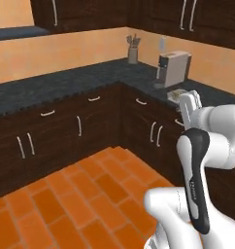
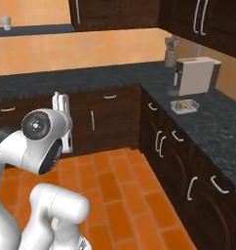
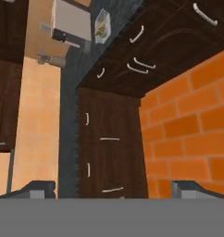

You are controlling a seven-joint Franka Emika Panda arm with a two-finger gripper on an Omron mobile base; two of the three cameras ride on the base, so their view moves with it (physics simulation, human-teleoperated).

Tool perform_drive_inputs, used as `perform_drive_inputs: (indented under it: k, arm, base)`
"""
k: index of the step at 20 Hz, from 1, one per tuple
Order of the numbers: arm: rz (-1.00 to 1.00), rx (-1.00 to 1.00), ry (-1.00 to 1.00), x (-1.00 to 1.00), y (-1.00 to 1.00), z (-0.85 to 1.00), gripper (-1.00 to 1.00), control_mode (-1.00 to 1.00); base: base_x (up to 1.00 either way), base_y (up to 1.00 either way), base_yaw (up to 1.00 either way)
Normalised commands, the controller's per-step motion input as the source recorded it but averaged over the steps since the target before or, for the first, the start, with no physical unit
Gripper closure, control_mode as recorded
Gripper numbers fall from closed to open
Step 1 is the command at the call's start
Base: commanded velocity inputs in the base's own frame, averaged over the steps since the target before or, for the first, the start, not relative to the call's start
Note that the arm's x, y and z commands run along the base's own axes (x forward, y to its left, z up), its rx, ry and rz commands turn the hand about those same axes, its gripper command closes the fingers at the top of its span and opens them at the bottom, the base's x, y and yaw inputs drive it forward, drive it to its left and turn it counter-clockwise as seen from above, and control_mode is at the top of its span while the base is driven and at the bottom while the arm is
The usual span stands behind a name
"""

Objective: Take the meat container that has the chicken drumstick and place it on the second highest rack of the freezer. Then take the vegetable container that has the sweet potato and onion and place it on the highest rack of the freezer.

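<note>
While your gripper (image 3: 112, 187) was wide open and empty, that far tray (image 2: 185, 106) by the coffee machine (image 2: 196, 75) looked light, stiff; grab its rim.

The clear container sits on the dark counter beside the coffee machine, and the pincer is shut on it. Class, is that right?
Not quite. The container does sit on the counter beside the coffee machine, but the pincer is open and far from it, holding nothing, as the hand view shows.
</note>
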Motion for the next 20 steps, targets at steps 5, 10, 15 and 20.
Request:
perform_drive_inputs:
  k: [5,10,15,20]
  arm:
    - [0.00,0.00,0.00,0.00,0.00,0.00,-1.00,1.00]
    - [0.00,0.00,0.00,0.00,0.00,0.00,-1.00,1.00]
    - [0.00,0.00,0.00,0.00,0.00,0.00,-1.00,1.00]
    - [0.00,0.00,0.00,0.00,0.00,0.00,-1.00,1.00]
  base:
    - [0.99,-0.01,-0.64]
    - [0.90,0.01,-0.73]
    - [0.97,0.33,-0.70]
    - [0.73,0.96,-0.51]
